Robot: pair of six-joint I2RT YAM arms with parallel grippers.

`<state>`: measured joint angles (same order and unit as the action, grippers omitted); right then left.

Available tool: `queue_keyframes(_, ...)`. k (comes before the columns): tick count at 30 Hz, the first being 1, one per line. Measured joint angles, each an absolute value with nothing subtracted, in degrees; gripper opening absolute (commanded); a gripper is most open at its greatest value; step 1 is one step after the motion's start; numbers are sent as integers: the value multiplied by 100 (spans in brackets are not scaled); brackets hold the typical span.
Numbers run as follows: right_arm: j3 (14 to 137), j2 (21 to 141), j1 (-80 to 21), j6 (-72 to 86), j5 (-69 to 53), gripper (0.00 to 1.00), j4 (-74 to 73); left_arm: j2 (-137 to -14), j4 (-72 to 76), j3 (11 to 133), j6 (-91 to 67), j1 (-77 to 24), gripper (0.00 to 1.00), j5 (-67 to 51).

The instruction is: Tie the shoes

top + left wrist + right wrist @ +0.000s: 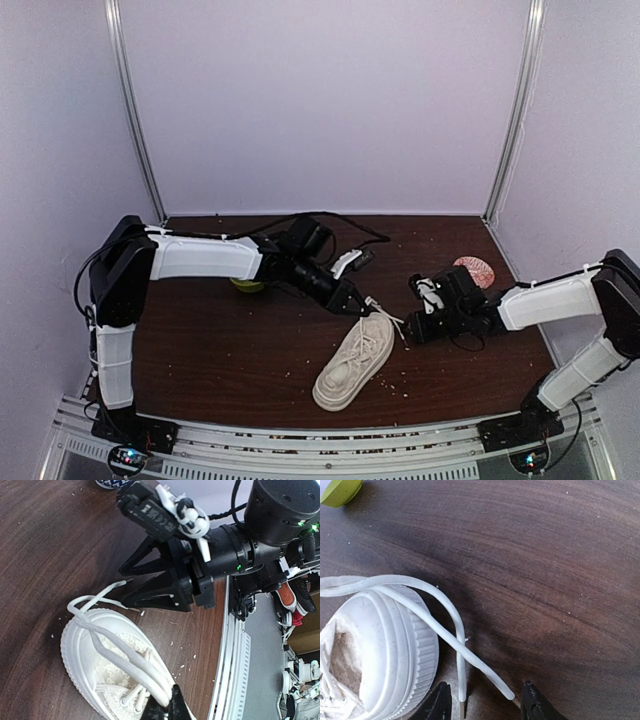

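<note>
The off-white sneaker (352, 365) lies on the dark wooden table, one end pointing to the front left. My left gripper (357, 302) hovers over its far right end and is shut on two strands of the white laces (116, 651), pinched at my fingertips (167, 707). The strands run over the shoe's rounded end (80, 630) to the table. My right gripper (408, 328) is low at the table just right of the shoe and open. Both lace ends (461, 680) lie between its fingers (438, 705), untouched. The shoe's ribbed sole (415, 650) is at the left.
A green bowl (247, 285) sits behind the left arm and also shows in the right wrist view (339, 490). A red-patterned bowl (476, 270) is at the back right. A black cable (345, 222) loops along the back. White crumbs dot the table (200, 340).
</note>
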<state>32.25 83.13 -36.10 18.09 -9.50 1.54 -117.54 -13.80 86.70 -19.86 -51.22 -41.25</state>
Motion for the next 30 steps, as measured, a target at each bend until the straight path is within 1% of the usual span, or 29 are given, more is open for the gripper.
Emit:
queue_keyframes(3, 3367, 8543, -3638, 1684, -917, 49, 154, -11754, -1391, 8670, -1977, -5120, 0, -4130)
queue_keyframes(4, 3413, 8608, -3642, 1656, -915, 48, 154, -11754, -1402, 8670, -1975, -5122, 0, -4130)
queue_keyframes(5, 3463, 8680, -3649, 1616, -908, 44, 156, -11754, -1417, 8670, -1970, -5122, 0, -4132)
queue_keyframes(6, 3516, 8748, -3656, 1568, -895, 37, 158, -11754, -1431, 8670, -1959, -5122, 0, -4132)
queue_keyframes(8, 3588, 8847, -3664, 1479, -888, 14, 163, -11751, -1470, 8670, -1951, -5122, 0, -4125)
queue_keyframes(9, 3614, 8879, -3669, 1444, -884, 5, 174, -11743, -1487, 8670, -1944, -5122, 0, -4106)
queue_keyframes(10, 3616, 8892, -3673, 1444, -871, 0, 211, -11725, -1500, 8667, -1942, -5122, 0, -4086)
queue_keyframes(14, 3605, 8827, -3680, 1559, -733, 0, 235, -11491, -1516, 8545, -1946, -5122, 0, -3863)
queue_keyframes(17, 3583, 8525, -3680, 1680, -574, 0, 163, -11225, -1525, 8361, -1975, -5122, 0, -3660)
queue_keyframes(25, 3548, 6628, -3680, 1785, 34, 0, -320, -10840, -1503, 7850, -2174, -5148, 0, -3221)
queue_keyframes(30, 3516, 6097, -3715, 1754, -36, 0, -666, -10787, -1439, 7673, -2314, -5148, 0, -3103)
